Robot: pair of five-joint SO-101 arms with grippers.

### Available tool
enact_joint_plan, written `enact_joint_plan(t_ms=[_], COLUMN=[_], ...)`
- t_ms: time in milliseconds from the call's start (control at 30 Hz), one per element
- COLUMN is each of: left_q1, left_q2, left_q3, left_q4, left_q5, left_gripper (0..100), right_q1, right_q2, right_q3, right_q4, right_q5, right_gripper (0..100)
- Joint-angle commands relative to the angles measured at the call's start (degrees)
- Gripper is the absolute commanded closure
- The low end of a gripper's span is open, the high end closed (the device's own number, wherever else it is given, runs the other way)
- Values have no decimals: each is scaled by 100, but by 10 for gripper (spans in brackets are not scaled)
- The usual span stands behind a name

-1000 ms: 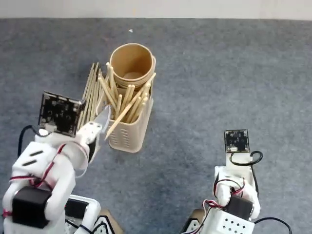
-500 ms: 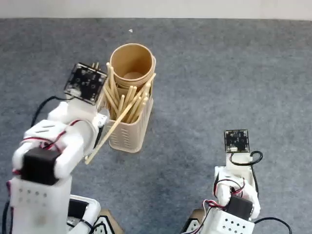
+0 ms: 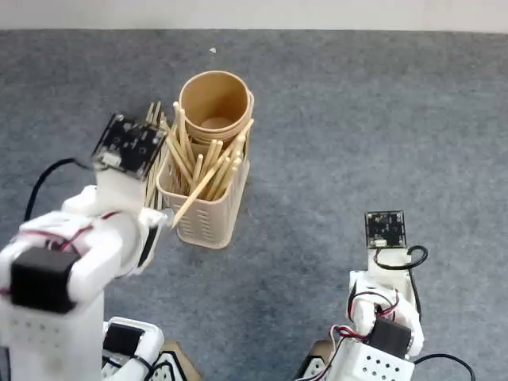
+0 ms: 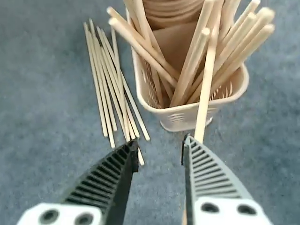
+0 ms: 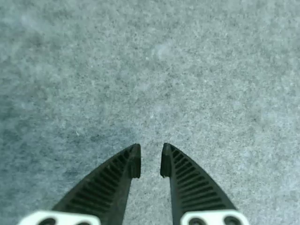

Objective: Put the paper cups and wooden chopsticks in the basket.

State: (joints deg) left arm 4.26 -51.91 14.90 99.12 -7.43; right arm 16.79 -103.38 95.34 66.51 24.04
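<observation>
Left end effector [image 4: 160, 142] gapes empty near the basket [image 4: 183, 119]; right end effector [image 5: 150, 153] barely parted, empty

my high camera looks down on the whole table [image 3: 357, 119], my left wrist camera shares its basket [image 3: 208, 214] from close, my right one faces the table from close.

Pale bare-wood chopsticks [image 4: 105, 98], matt paper cups [image 3: 214, 99], smooth plastic basket [image 3: 208, 214], rough grey cloth [image 5: 187, 70]

A small white speck [image 3: 212, 51] lies on the grey carpet [image 3: 357, 119]
</observation>
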Motion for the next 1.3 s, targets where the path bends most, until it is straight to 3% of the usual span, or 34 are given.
enact_joint_plan(t_ms=[0, 200, 467, 933, 1267], left_q1=[92, 338, 1033, 796, 796], left_q2=[470, 558, 593, 593, 593], left_q3=[-66, -848, -593, -92, -1604], left_q4=[18, 211, 211, 211, 211], left_q5=[-18, -9, 18, -352, -352], left_gripper=[819, 819, 819, 992, 995], right_q1=[84, 84, 84, 84, 84], right_q2=[-13, -13, -13, -13, -13], right_q3=[892, 892, 892, 892, 892], right_q4=[4, -4, -4, -4, -4], right_q5=[53, 53, 53, 53, 53], right_gripper=[910, 910, 910, 910, 910])
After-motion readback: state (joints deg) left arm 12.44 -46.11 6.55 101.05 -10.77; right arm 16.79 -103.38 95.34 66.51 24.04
